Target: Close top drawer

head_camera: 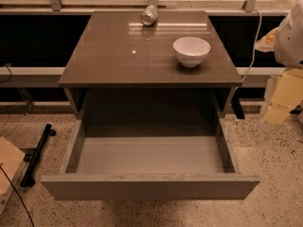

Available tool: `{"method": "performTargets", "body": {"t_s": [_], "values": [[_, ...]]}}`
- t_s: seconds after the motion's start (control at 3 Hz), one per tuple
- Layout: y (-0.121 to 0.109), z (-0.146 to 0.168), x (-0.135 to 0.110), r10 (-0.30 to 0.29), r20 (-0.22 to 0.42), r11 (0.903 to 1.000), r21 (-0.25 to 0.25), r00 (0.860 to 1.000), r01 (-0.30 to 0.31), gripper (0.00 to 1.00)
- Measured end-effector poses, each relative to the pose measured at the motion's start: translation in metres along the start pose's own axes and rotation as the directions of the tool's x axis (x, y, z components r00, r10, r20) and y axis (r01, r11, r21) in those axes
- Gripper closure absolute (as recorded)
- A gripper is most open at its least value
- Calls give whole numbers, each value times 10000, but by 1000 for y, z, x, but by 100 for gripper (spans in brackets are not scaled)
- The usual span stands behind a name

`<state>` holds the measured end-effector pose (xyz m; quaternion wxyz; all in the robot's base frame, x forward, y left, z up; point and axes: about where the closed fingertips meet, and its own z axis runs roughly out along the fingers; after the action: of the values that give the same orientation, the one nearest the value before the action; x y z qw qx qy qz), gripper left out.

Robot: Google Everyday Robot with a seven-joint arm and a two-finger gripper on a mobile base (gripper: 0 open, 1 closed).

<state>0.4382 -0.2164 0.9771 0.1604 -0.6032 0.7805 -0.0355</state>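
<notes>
The top drawer [149, 187] stands pulled far out of the cabinet toward the camera. Its flat grey-brown front has no handle, and its paler grey inside [149, 154] shows nothing in it. The lower drawer fronts are hidden under it. My gripper [280, 100] is at the right edge of the view, pale yellow below a white arm part. It hangs beside the cabinet's right side, apart from the drawer and higher than the cabinet top.
A white bowl [191, 50] and a can lying on its side [148, 15] rest on the glossy cabinet top [113, 56]. A black rod [38, 152] and a wooden board [7, 162] lie on the speckled floor at left. A window rail runs behind.
</notes>
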Motion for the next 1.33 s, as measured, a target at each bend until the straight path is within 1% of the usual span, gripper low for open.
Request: {"method": "performTargets", "body": {"t_s": [0.33,0.67,1.0,1.33], "values": [[0,0,0,0,0,10000,0,10000,0,0],[-1,-2,-1,-9,30,10000,91,10000,9,17],[4,2,-2,-161,281,9998,-118,9995,165,41],[22,12,-5,-834,475,9965,11,9954,835,70]]}}
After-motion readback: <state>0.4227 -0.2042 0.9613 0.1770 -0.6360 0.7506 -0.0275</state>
